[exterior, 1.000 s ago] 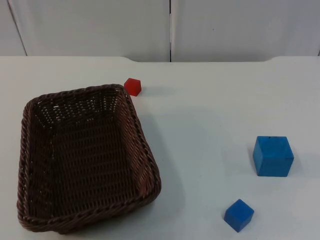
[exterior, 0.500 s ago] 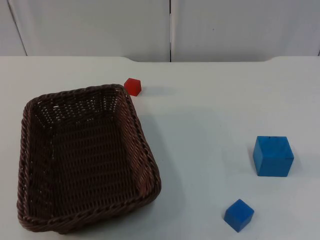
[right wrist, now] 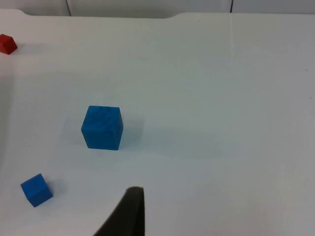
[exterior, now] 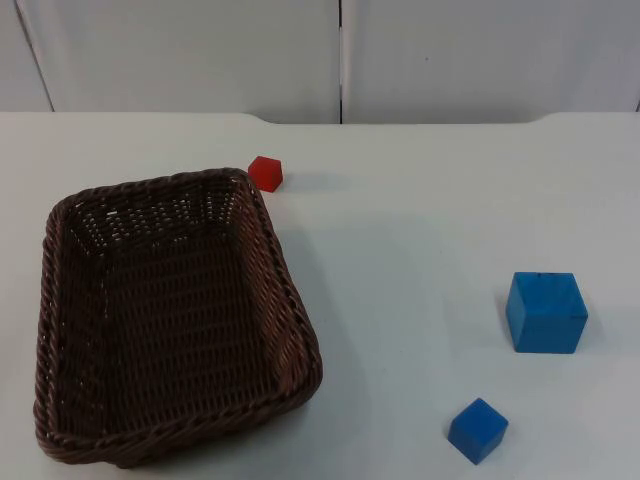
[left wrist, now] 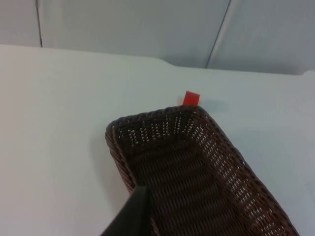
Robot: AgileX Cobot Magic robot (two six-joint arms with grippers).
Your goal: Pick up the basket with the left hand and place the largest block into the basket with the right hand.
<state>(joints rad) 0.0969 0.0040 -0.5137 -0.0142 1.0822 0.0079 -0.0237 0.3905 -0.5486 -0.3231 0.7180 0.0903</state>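
A dark brown woven wicker basket (exterior: pixel 170 320), rectangular and empty, sits on the white worktop (exterior: pixel 420 220) at the left side of the top view, its long axis running away from the camera. Just beside its far right corner lies a small red cube (exterior: pixel 266 173) — near the rim, though whether they touch cannot be told. Well apart, on the right side of the worktop, stands the large blue cube (exterior: pixel 545 312), with a small blue cube (exterior: pixel 478 430) nearer the camera and slightly to its left. The left gripper (left wrist: pixel 129 216) is still short of the basket, out of the top view, one black fingertip overlapping the left rim in its wrist view; how far its jaws stand open cannot be told, and it holds nothing visible. The right gripper (right wrist: pixel 127 214) hovers over bare worktop, short of the large blue cube — its jaws' opening cannot be told either.
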